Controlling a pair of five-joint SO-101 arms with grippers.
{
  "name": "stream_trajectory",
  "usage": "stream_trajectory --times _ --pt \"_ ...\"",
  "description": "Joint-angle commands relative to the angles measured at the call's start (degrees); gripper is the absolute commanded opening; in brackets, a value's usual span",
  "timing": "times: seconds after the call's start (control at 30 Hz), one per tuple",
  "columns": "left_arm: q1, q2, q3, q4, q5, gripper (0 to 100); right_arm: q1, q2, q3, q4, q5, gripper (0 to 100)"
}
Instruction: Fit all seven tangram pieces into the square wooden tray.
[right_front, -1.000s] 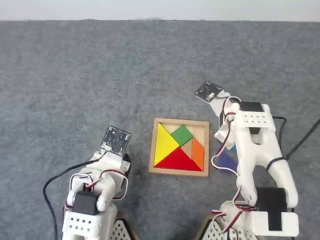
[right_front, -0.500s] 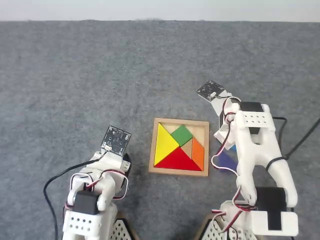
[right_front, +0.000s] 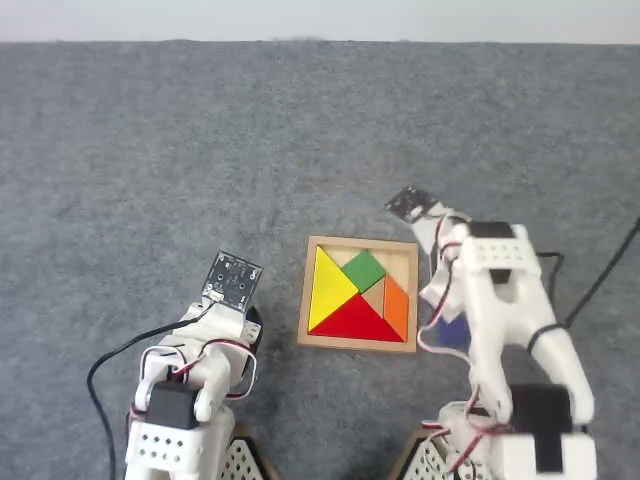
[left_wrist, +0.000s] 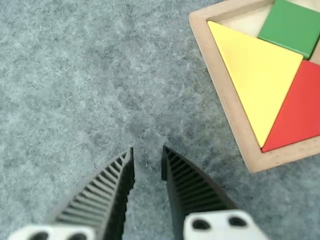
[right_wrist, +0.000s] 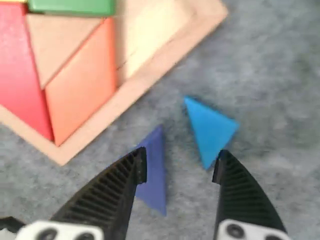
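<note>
The square wooden tray (right_front: 360, 244) lies at mid-table and holds a yellow triangle (right_front: 330, 290), a red triangle (right_front: 358, 320), a green square (right_front: 364, 270) and an orange piece (right_front: 396, 305). Part of its floor (right_wrist: 145, 40) is bare. On the carpet beside the tray's right edge lie a light blue triangle (right_wrist: 210, 127) and a dark blue triangle (right_wrist: 152, 170). My right gripper (right_wrist: 180, 152) hangs open just above them, one fingertip over each piece, holding nothing. My left gripper (left_wrist: 147, 150) stands narrowly open over bare carpet to the left of the tray (left_wrist: 225, 95).
Grey carpet covers the whole table, with wide free room behind and to the left of the tray. The right arm (right_front: 500, 300) covers most of the ground right of the tray. A black cable (right_front: 110, 360) loops by the left arm's base.
The right arm has swung a little toward the tray and nearer the table's front, bringing its gripper over the two blue pieces. The left arm has kept still.
</note>
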Motion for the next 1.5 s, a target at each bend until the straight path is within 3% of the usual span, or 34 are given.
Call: stream_trajectory --times 0.0,0.17,0.57,1.47 --pt "0.09 -0.09 -0.40 0.26 0.35 9 -0.13 -7.69 2.81 -4.53 -0.35 21.4" --pt "0.09 -0.09 -0.40 0.26 0.35 9 -1.10 -6.37 0.44 -5.14 -0.18 21.4" --pt "0.09 -0.09 -0.40 0.26 0.35 9 2.24 14.20 -13.19 -5.14 4.57 21.4" --pt "0.09 -0.09 -0.40 0.26 0.35 9 3.21 16.92 -13.10 -7.96 7.21 21.3"
